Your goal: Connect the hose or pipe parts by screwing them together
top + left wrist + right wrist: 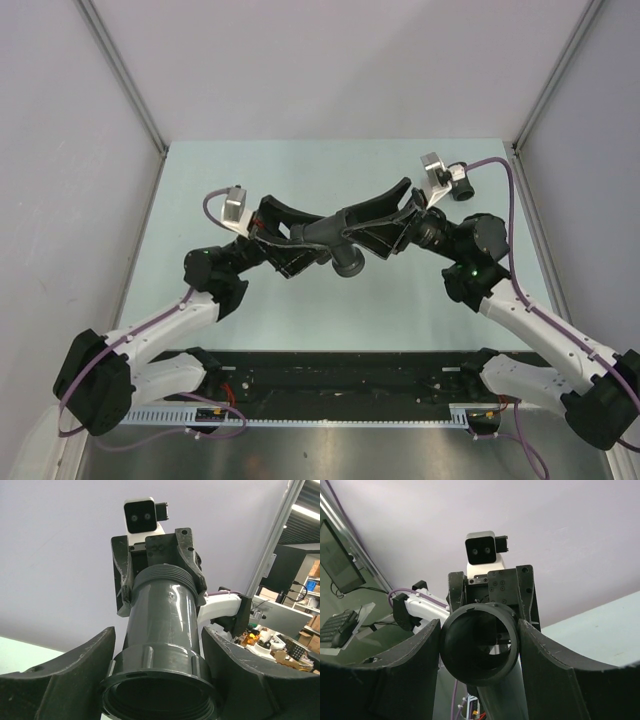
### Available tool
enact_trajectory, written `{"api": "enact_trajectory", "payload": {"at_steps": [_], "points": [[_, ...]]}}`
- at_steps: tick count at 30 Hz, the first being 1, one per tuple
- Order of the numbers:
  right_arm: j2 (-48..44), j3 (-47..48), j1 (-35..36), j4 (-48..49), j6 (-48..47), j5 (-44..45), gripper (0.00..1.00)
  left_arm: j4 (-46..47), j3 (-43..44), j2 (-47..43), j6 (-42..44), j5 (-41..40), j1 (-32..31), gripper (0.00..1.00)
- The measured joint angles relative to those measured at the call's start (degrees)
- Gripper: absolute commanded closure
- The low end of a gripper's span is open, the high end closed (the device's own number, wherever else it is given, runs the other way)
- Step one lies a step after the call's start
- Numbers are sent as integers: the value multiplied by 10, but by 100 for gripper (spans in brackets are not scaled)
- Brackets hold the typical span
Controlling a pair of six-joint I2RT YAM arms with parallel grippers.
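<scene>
The straight grey tube [162,615] hangs in mid-air between both arms, above the middle of the table. Its wide ribbed collar [165,665] sits between the fingers of my left gripper [159,630], which press on both sides of it. Its far threaded end [165,574] meets the branched fitting [348,262]. My right gripper [480,625] is shut on a round port [451,665] of that fitting, one finger on each side. In the top view the left gripper [283,238] and right gripper [385,225] face each other along the tube [318,232]. How deep the threads sit is hidden.
The pale green table [200,310] lies below the arms, boxed in by grey walls and metal corner posts [125,80]. A black rail [340,365] runs along the near edge. Purple cables [500,165] loop off each wrist. Cluttered desks [292,647] stand outside the enclosure.
</scene>
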Motion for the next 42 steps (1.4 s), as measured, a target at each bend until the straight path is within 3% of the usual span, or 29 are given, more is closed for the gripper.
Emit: {"api": "enact_trajectory", "payload": {"at_steps": [2,4,5,7,8,10,11,14,24,42], "points": [[-5,0,0,-17,-10,1,67,-5,0,1,0,2,3,100],[-9,0,-2,-31,-18,2,68,-9,0,0,0,6,7,100],[-10,0,-3,-38,-21,2,78,-11,0,0,-2,7,10,100],[-13,0,-6,-51,-24,-1,89,-16,0,0,-3,11,15,100],[-14,0,-8,-55,-25,-5,94,-18,0,0,-3,12,16,95],[-14,0,-12,-60,-25,-13,97,-23,-1,0,-4,17,20,66],[-14,0,-15,-62,-23,-17,98,-24,-1,0,-5,21,21,39],[-15,0,-24,-62,-7,-26,100,-27,-5,-3,-6,31,26,29],[-23,-13,-43,-40,45,-45,100,-30,-38,-54,-21,45,57,24],[-28,-22,-50,1,71,-36,100,-26,-38,-53,-35,75,60,22]]}}
